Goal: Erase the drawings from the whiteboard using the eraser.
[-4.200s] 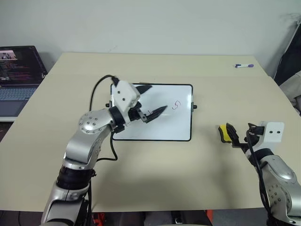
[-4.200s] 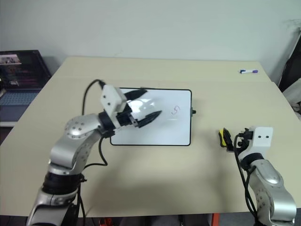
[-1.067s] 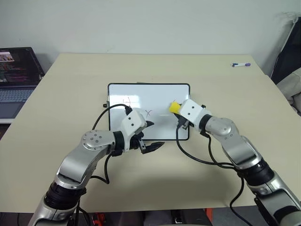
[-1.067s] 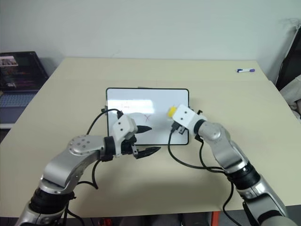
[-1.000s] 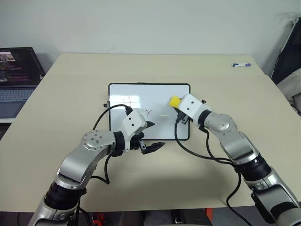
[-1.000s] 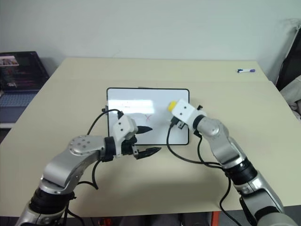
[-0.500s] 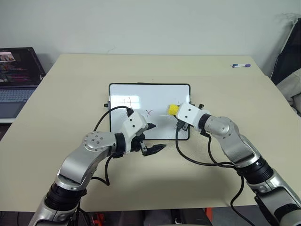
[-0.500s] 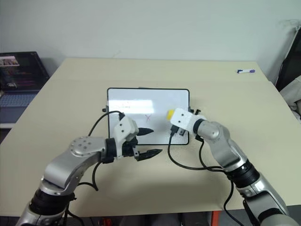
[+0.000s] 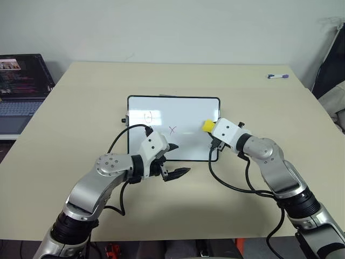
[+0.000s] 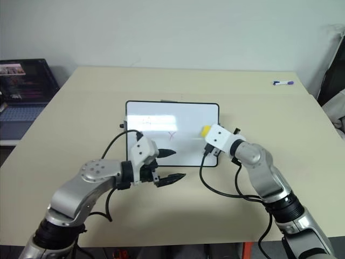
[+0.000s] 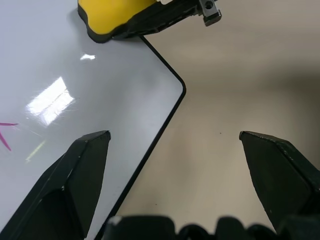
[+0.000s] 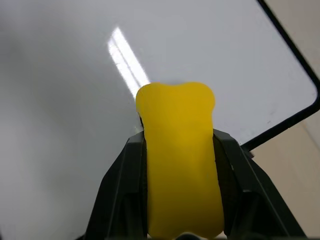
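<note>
The right tool grips the eraser over the right edge of the whiteboard on the desk — likely poised to wipe toward the red X — while the left tool stands open at the board's near edge, perhaps to steady it.

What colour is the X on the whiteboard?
The X on the whiteboard is red, clearest in the left eye view.

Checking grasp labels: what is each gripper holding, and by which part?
Right gripper clamps the eraser by its long sides; left gripper is open, holding nothing.
</note>
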Available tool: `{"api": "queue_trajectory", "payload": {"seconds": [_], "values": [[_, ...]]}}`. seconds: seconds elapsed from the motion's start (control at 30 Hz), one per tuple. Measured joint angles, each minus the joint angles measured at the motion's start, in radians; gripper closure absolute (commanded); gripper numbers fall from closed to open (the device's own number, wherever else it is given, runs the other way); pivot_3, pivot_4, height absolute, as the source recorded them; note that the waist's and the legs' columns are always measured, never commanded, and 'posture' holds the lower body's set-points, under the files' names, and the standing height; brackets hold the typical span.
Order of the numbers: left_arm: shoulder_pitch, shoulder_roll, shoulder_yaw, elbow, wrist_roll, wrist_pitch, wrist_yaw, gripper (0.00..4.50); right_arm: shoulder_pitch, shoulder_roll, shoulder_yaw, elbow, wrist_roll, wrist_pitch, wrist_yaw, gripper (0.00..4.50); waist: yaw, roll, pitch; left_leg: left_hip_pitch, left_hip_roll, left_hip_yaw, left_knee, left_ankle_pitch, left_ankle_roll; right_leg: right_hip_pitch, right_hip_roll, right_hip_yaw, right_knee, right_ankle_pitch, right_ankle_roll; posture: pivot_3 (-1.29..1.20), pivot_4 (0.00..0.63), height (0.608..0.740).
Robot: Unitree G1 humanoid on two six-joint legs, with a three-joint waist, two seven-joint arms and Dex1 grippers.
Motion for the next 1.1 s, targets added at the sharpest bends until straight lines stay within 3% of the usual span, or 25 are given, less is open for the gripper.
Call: {"api": "queue_trajectory", "payload": {"seconds": [0.17,0.27,0.43,0.6,0.8,1.1], "values": [[0.016,0.0,0.001,0.001,-0.001,-0.008,0.004,0.0,-0.016,0.07,-0.041,-0.005,0.037,0.044,-0.003,3.18,-0.005,0.0,0.0,-0.001,0.0,0.0,0.0,0.0,0.0,-0.001,0.0,0.0,0.0,0.0,0.0,0.0,0.15,0.74],[0.054,0.001,0.043,0.001,-0.007,-0.013,0.017,0.0,0.012,0.101,-0.121,-0.068,0.142,0.09,0.026,3.18,-0.002,0.001,0.001,-0.004,0.0,0.0,-0.001,0.0,0.0,-0.004,0.0,0.0,0.0,0.002,-0.003,0.0,0.15,0.74],[0.113,0.01,0.168,-0.003,-0.013,-0.032,0.051,0.0,0.141,0.132,-0.221,-0.251,0.358,0.136,0.1,3.18,-0.001,0.001,0.001,-0.007,0.0,-0.001,-0.003,-0.001,0.0,-0.006,-0.001,-0.001,-0.003,0.002,-0.004,0.0,0.15,0.74],[0.302,0.006,0.279,-0.053,-0.045,-0.033,0.091,0.0,0.331,0.134,-0.241,-0.333,0.462,0.101,0.118,3.18,-0.005,0.001,0.003,-0.006,0.0,0.0,-0.002,-0.003,-0.001,-0.006,-0.003,-0.001,-0.001,0.0,-0.003,0.0,0.15,0.74],[0.371,-0.042,0.355,-0.077,-0.06,-0.053,0.158,0.0,0.33,0.116,-0.221,-0.296,0.455,0.038,0.105,3.18,-0.001,0.001,0.003,-0.002,0.0,-0.001,-0.001,-0.002,0.001,-0.002,-0.002,-0.002,-0.001,-0.002,0.001,0.0,0.15,0.74],[0.374,-0.041,0.369,-0.113,-0.062,-0.051,0.231,0.0,0.298,0.079,-0.137,-0.178,0.374,-0.111,0.112,3.18,-0.001,0.001,0.003,-0.004,0.0,0.0,-0.002,-0.003,0.0,-0.003,-0.002,-0.001,-0.002,-0.001,-0.002,0.0,0.15,0.74]]}}
